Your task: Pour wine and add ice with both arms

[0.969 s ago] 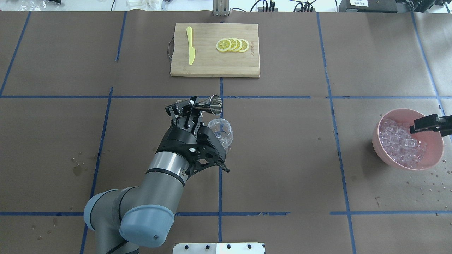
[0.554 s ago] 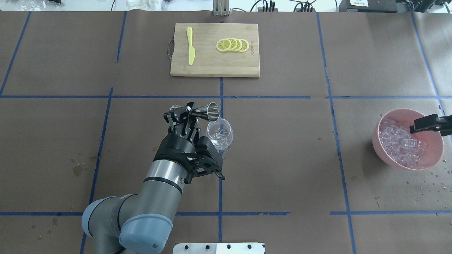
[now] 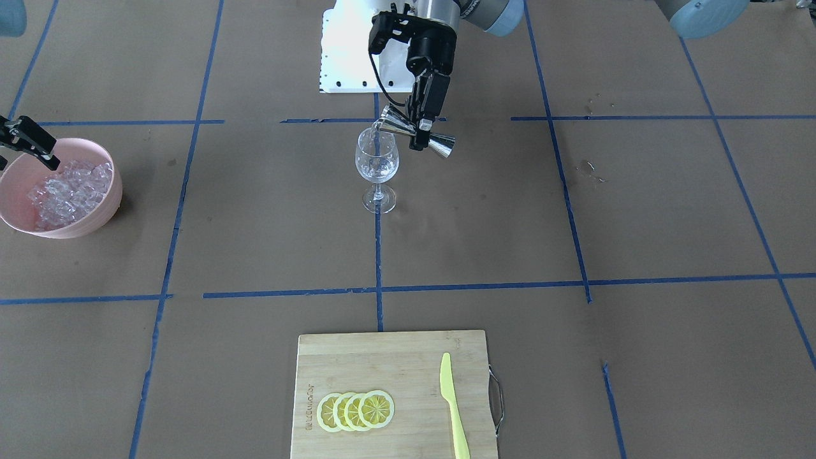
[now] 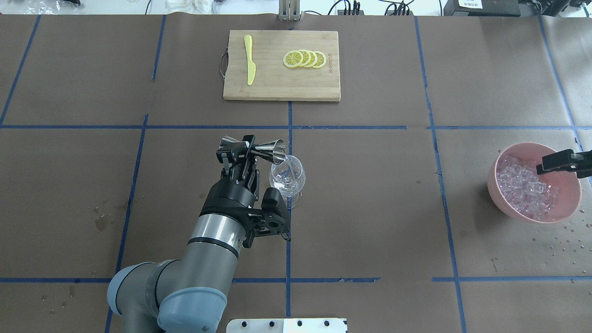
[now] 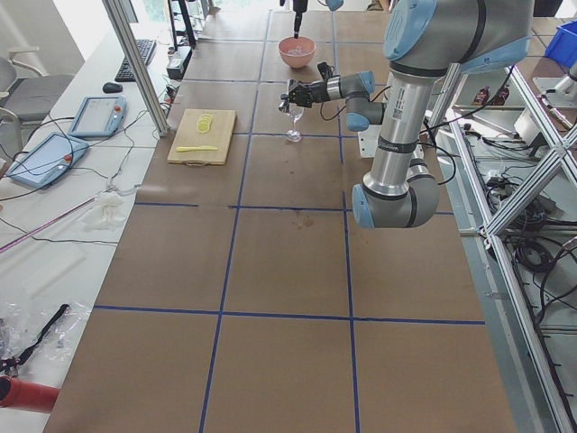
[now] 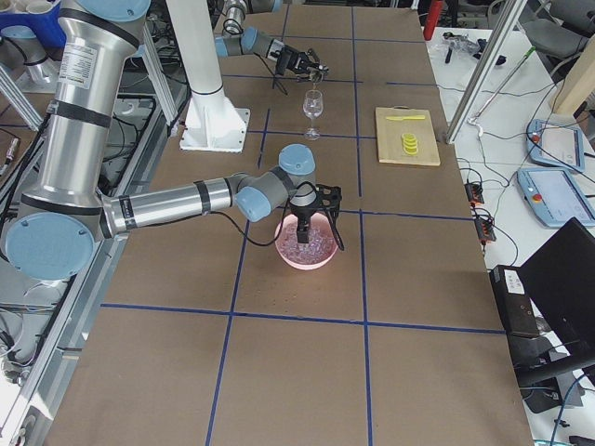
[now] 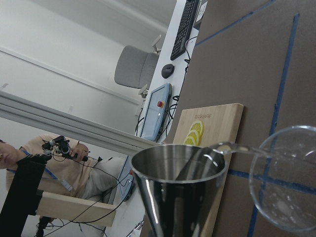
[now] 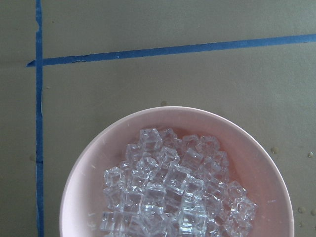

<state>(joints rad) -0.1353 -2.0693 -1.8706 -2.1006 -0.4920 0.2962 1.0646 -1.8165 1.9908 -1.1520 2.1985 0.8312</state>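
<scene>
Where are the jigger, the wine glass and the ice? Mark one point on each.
jigger (image 4: 270, 149): overhead view, on its pouring cone.
wine glass (image 3: 377, 164): front-facing view, on its bowl.
ice (image 8: 168, 197): right wrist view, middle of the pile.

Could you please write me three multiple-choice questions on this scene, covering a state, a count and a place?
1. The jigger in the left gripper is: A upright; B tipped over the wine glass; C upside down on the table.
2. Lemon slices on the cutting board: A two; B four; C six.
3. The ice lies: A on the cutting board; B on bare paper; C in the pink bowl.
Answers: B, liquid streams from its lip into the glass; B, four overlapping slices show; C, cubes fill the bowl.
</scene>
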